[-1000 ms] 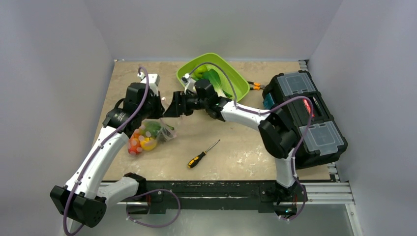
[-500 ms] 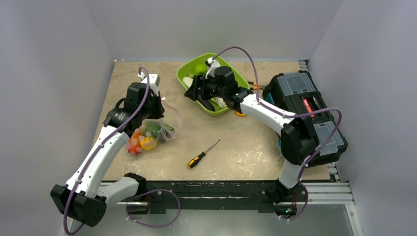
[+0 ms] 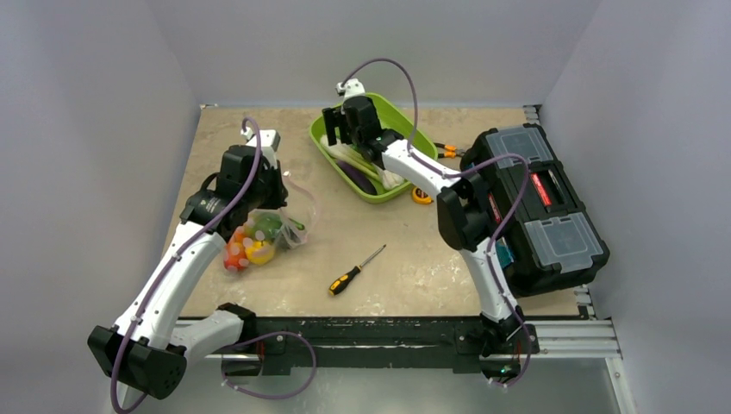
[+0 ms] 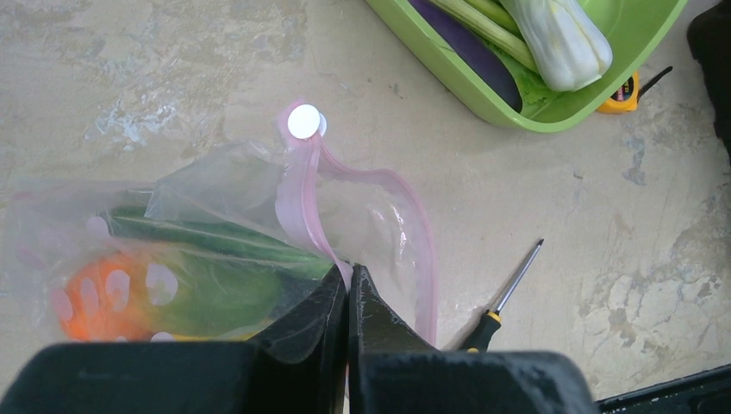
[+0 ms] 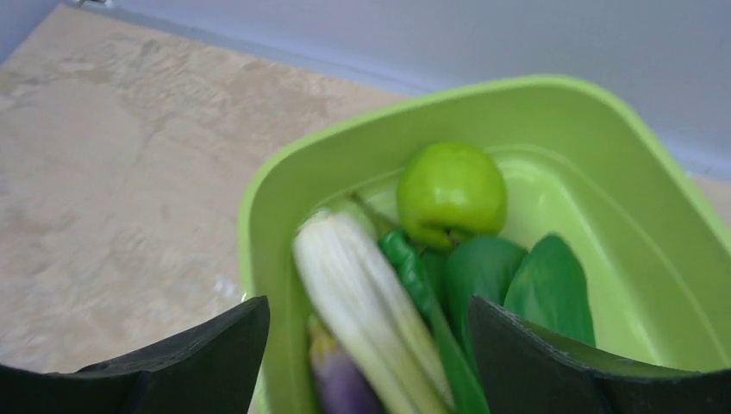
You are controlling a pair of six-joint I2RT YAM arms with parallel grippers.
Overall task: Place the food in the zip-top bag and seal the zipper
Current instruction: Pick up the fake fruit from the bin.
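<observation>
1. this was a robotics lab test cell, not a home or kitchen: plain grey walls (image 3: 388, 43) boxed in a single table (image 3: 405, 250) on three sides.
2. a left arm (image 3: 172, 276) and a right arm (image 3: 483, 259), white with black joints, were bolted to a metal rail (image 3: 569, 345) along the table's near edge, and purple cables (image 3: 388, 69) looped off them.
3. workshop gear lay about: a black toolbox (image 3: 539, 207), a screwdriver (image 3: 353, 272) and a yellow tape measure (image 4: 622, 90).
4. the toy food (image 5: 451, 191) in a lime-green tray (image 5: 263, 259) was glossy plastic, a staged prop rather than a meal.
</observation>
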